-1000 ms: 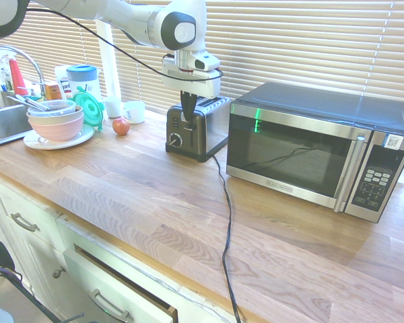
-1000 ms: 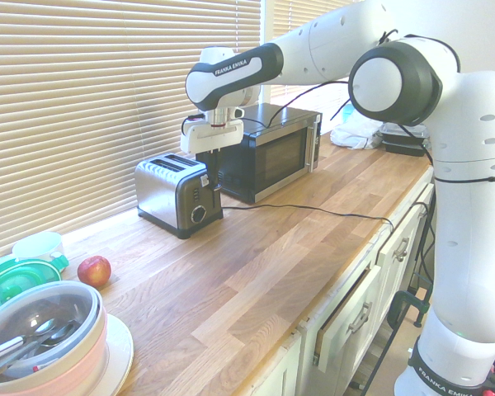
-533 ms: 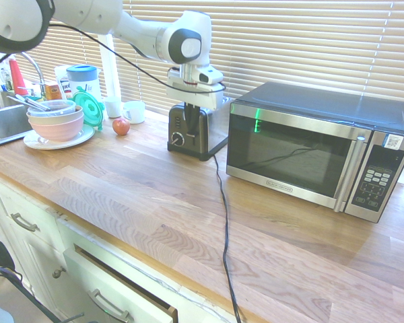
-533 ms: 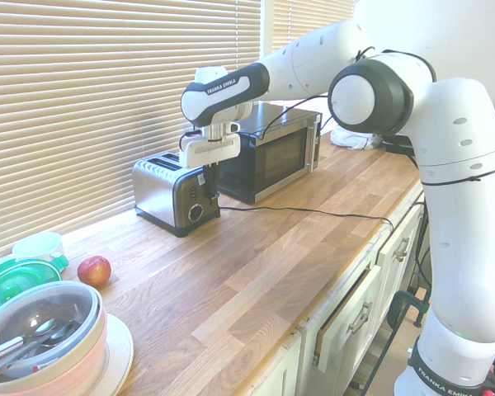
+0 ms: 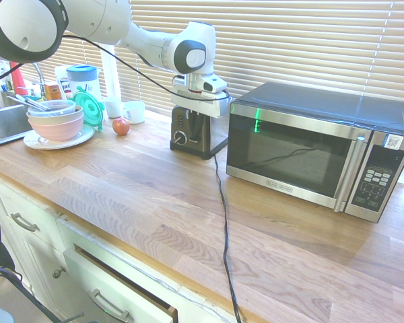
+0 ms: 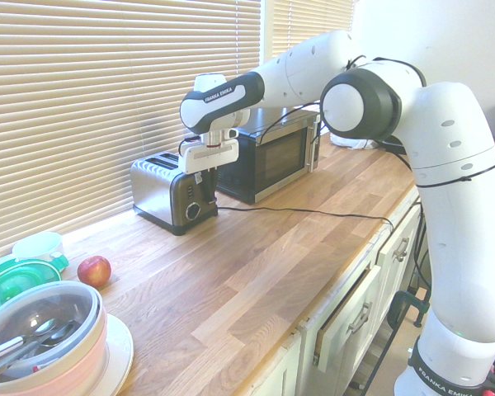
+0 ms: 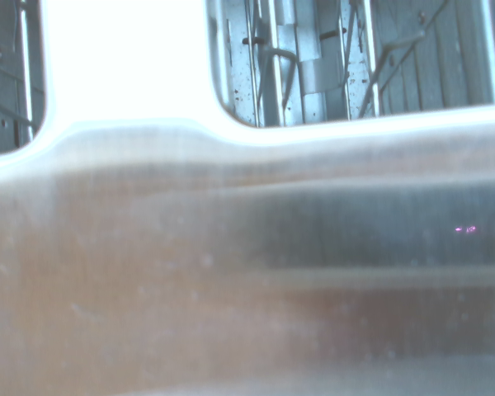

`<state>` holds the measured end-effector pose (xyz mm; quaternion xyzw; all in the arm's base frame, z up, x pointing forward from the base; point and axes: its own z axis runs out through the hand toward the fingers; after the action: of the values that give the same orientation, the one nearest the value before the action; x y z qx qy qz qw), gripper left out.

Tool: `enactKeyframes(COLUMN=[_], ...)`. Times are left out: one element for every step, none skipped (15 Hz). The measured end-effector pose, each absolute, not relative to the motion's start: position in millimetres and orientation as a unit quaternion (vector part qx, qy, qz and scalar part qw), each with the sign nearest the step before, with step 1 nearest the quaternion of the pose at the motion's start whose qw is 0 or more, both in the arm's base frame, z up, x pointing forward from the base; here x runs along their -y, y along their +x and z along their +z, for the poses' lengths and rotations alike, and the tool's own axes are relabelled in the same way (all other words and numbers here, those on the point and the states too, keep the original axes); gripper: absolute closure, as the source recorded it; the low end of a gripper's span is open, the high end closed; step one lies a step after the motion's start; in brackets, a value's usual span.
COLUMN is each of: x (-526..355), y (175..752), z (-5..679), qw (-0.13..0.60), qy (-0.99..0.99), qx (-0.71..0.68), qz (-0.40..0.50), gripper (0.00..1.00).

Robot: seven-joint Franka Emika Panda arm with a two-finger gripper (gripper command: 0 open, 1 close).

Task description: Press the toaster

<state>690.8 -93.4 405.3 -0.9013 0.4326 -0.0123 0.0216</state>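
The toaster (image 5: 196,130) sits on the wooden counter (image 5: 155,202) near the window blinds (image 5: 289,40), just beside the big microwave (image 5: 316,148). The white arm (image 6: 313,66) reaches over it from above, and the tool (image 5: 196,122) points straight down at the black end of the toaster, where the round knob (image 5: 180,138) is. The tool's two fingers are squeezed together with nothing between them, and they sit right at the black panel by the lever; I cannot tell for sure if they touch it. From the other side, the tool (image 6: 200,180) covers part of that black end too. The close-up camera looks down on the shiny steel top of the toaster (image 7: 247,272) and into its slots (image 7: 313,58), where thin wires show. A black cord (image 5: 223,222) runs from the toaster across the counter and over the front edge. Further along the counter lie a red apple (image 5: 121,126), a stack of bowls (image 5: 55,121) on a plate, a green lid (image 5: 89,106) and a white cup (image 5: 134,112). A sink (image 5: 0,114) is at the far end.
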Motion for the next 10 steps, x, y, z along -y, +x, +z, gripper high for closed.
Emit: enactKeyframes(x=[93,94,94,94,95,97,100,103,108,113], y=[691,691,691,691,691,688,681,671,657,641], z=[405,405,406,408,412,416,425,441,461,480], qw=[0.022,0.022,0.023,0.025,0.029,0.033,0.038,0.043,0.048,0.053], qy=[-0.901,-0.901,-0.901,-0.901,-0.900,-0.899,-0.897,-0.895,-0.893,-0.891], qx=[-0.433,-0.432,-0.432,-0.433,-0.434,-0.436,-0.437,-0.439,-0.440,-0.442], qz=[-0.012,-0.012,-0.013,-0.017,-0.027,-0.037,-0.049,-0.063,-0.075,-0.084], gripper=[1.00,1.00,1.00,1.00,1.00,1.00,1.00,1.00,1.00,1.00])
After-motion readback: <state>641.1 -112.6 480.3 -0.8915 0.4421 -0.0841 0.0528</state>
